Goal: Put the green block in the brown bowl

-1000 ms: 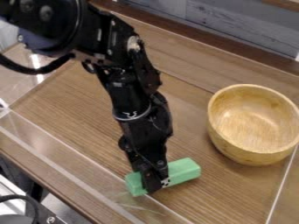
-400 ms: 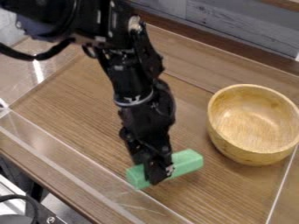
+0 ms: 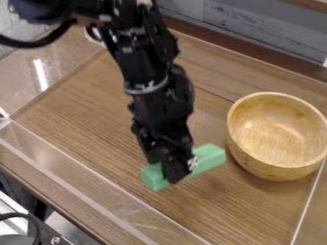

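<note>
One green block, bright, matte and of rectangular bar form, is gripped in the closed black pincer, which covers its middle part, near the brown bowl.

One fixed-looking camera looked down at an angle onto the surface — fairly near, facing the pale wall behind.
</note>
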Robot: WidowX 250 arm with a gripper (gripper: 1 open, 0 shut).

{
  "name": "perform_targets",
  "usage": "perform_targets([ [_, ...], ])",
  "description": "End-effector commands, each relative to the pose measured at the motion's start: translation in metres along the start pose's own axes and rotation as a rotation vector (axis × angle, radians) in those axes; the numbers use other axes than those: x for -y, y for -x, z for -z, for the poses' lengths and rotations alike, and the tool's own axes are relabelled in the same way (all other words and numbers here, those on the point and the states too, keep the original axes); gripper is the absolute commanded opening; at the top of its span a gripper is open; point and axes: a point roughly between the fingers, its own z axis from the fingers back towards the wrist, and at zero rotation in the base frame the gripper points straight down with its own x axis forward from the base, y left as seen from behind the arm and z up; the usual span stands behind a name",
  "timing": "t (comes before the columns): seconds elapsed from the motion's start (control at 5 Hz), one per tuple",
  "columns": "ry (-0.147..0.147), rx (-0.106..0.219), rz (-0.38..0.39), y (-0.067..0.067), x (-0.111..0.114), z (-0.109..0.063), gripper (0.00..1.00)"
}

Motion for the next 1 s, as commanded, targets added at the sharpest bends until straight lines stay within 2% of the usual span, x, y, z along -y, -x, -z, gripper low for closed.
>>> perform_targets([
  [0.0, -0.019, 0.092, -0.036, -0.019, 0.002, -0.031, 0.0],
  [0.2, -0.031, 0.16, -0.084, -0.034, 0.006, -0.065, 0.0],
  [0.4, -0.047, 0.179, -0.092, -0.035, 0.003, -0.07, 0.0],
  [0.6, -0.054, 0.166, -0.078, -0.026, 0.007, -0.057, 0.0],
  [0.8, -0.067, 0.16, -0.051, -0.023, 0.014, -0.037, 0.0],
])
